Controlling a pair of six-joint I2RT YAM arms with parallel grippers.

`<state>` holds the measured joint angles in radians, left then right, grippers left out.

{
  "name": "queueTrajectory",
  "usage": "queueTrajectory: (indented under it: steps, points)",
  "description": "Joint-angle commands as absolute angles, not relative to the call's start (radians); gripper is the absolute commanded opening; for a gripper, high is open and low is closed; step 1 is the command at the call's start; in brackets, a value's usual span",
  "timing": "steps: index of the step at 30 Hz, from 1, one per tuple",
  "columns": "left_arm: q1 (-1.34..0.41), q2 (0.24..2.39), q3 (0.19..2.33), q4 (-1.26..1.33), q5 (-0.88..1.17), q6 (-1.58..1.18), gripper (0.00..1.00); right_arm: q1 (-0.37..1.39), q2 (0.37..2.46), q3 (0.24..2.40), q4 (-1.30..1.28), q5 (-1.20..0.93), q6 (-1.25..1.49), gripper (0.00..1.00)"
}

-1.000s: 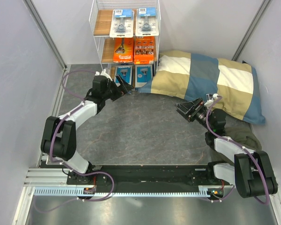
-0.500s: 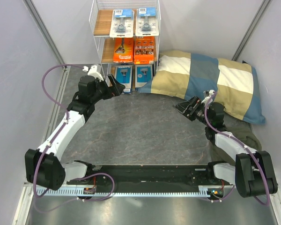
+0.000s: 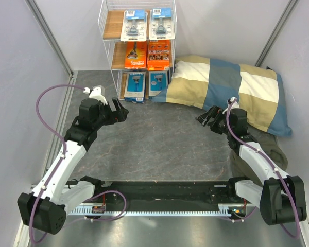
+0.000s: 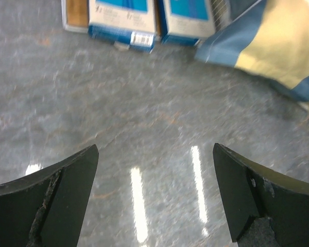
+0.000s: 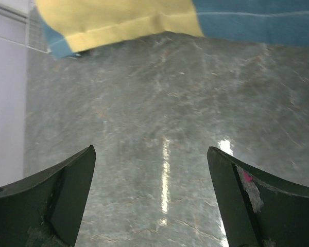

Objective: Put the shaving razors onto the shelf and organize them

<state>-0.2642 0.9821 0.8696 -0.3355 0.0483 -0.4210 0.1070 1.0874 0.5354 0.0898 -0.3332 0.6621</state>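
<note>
Overall: you had all six shaving razors [image 3: 139,55] sitting on the shelf [image 3: 113,24], two to a tier, with both arms back over the table [image 3: 159,144].
Top tier: the two clear blister packs [image 3: 134,24] with blue tops lay side by side at the right of the tier, with bare wood to their left.
Middle tier: the two orange packs [image 3: 158,54] sat side by side directly below the clear pair.
Bottom tier: the two blue boxes [image 3: 135,85] stood next to each other; your left wrist camera saw them [image 4: 124,18] at the top of its view, blurred, just beside a corner of the pillow [image 4: 268,41].
Left hand: the left hand [image 3: 121,109] was released, its jaws wide apart and grasping nothing; it hung over the table in front of the shelf, apart from the blue boxes. Only grey table showed between its fingers [image 4: 56,195].
Right hand: the right hand [image 3: 203,117] was likewise spread open and empty, near the front edge of the pillow [image 3: 232,90] but not touching it. Its wrist view showed bare table between the fingers [image 5: 257,195], with the pillow [image 5: 144,15] beyond.
Pillow: the blue-and-beige checked pillow lay right of the shelf, its left corner close to the bottom tier.
</note>
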Motion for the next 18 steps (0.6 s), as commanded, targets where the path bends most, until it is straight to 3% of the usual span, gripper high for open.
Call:
queueTrajectory:
  steps: [1, 18]
  points:
    - [-0.265, 0.930, 0.804, -0.373, 0.020, -0.422, 1.00, 0.104, 1.052, 0.549, 0.006, -0.229, 0.601, 0.98]
    - [-0.264, 0.917, 0.778, -0.362, 0.011, -0.436, 1.00, 0.104, 1.072, 0.555, 0.002, -0.127, 0.555, 0.98]
